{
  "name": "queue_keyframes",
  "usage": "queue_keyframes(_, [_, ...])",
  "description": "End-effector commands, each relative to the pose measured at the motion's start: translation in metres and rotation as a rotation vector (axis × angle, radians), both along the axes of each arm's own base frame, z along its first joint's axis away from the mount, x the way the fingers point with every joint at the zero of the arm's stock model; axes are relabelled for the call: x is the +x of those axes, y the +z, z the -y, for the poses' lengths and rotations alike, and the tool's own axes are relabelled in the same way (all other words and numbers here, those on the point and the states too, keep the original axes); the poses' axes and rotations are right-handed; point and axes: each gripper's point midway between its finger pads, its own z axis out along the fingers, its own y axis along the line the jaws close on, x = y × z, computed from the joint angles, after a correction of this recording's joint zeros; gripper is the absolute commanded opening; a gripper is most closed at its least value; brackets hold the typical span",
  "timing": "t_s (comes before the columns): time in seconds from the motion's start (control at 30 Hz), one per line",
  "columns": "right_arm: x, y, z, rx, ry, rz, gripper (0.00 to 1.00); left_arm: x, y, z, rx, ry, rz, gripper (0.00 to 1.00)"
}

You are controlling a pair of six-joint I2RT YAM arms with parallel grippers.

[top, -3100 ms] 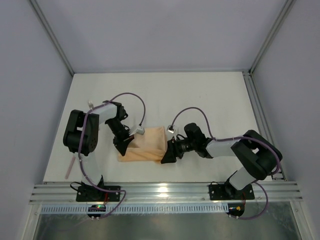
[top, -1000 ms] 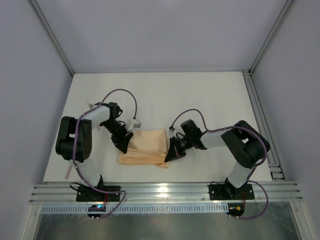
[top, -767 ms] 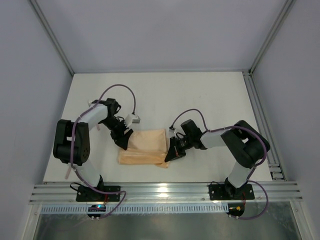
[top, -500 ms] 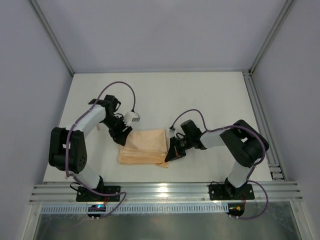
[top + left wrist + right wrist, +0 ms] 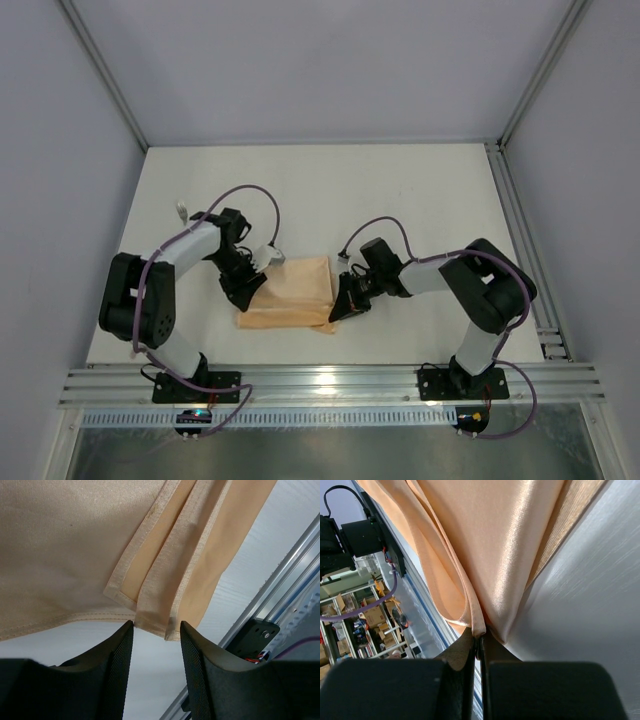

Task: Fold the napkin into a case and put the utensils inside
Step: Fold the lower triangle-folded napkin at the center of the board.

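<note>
Although the napkin (image 5: 295, 290) lies folded into a layered rectangle near the front of the worktop (image 5: 400, 190), it does not yet pass for a finished case. The left wrist view shows its hemmed layers (image 5: 150, 580) stepped one past another at the corner rather than squared up or tucked. The left jaws stand partly open at the cloth's left edge, their tips on either side of that stepped corner with nothing gripped. The right jaws are closed tight on the fold at the napkin's near right corner, and the right wrist view shows the cloth (image 5: 490, 540) pinched between them.

By my judgement the folding is under way, perhaps half done. A further fold or tuck to make the pouch remains, and loading the utensils has not begun. No utensil lies on or in the cloth. I cannot pick one out in any view; they may be off to one side, hidden by an arm.
</note>
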Motion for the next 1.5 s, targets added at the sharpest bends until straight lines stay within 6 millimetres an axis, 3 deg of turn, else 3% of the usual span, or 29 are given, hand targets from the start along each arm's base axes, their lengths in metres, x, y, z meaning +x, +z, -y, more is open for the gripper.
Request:
queue_keyframes(0.0, [0.010, 0.001, -0.003, 0.001, -0.005, 0.023, 0.03, -0.004, 0.006, 0.005, -0.024, -0.004, 0.020, 0.44])
queue_keyframes(0.27, [0.010, 0.000, -0.004, -0.003, -0.005, 0.025, 0.03, -0.012, -0.006, 0.003, -0.003, -0.018, -0.009, 0.42])
queue_keyframes(0.33, [0.010, 0.000, -0.004, -0.003, -0.005, 0.025, 0.03, -0.012, -0.004, 0.004, -0.007, -0.021, 0.000, 0.36])
queue_keyframes(0.53, [0.007, -0.001, -0.001, -0.014, 0.012, 0.017, 0.03, -0.014, 0.005, 0.005, -0.017, -0.027, -0.012, 0.00])
queue_keyframes(0.63, [0.002, -0.002, 0.007, -0.056, 0.050, 0.023, 0.03, -0.009, 0.017, 0.008, -0.051, -0.017, -0.007, 0.00])
queue_keyframes(0.77, [0.004, 0.005, 0.006, -0.065, 0.095, 0.051, 0.03, 0.021, 0.023, 0.006, -0.062, 0.073, 0.052, 0.00])
queue_keyframes(1.07, [0.010, 0.010, 0.003, -0.053, 0.118, 0.073, 0.03, 0.038, -0.003, 0.001, -0.007, 0.127, 0.081, 0.00])
queue_keyframes(1.23, [0.016, 0.023, -0.002, -0.020, 0.133, 0.119, 0.43, 0.045, -0.022, -0.007, 0.041, 0.130, 0.098, 0.00])
queue_keyframes(1.4, [0.028, 0.047, -0.003, -0.022, 0.129, 0.238, 0.51, 0.043, -0.023, -0.005, 0.021, 0.108, 0.111, 0.00])
queue_keyframes(1.47, [0.033, 0.048, 0.001, -0.051, 0.115, 0.261, 0.52, 0.041, -0.022, -0.005, 0.014, 0.098, 0.115, 0.00])
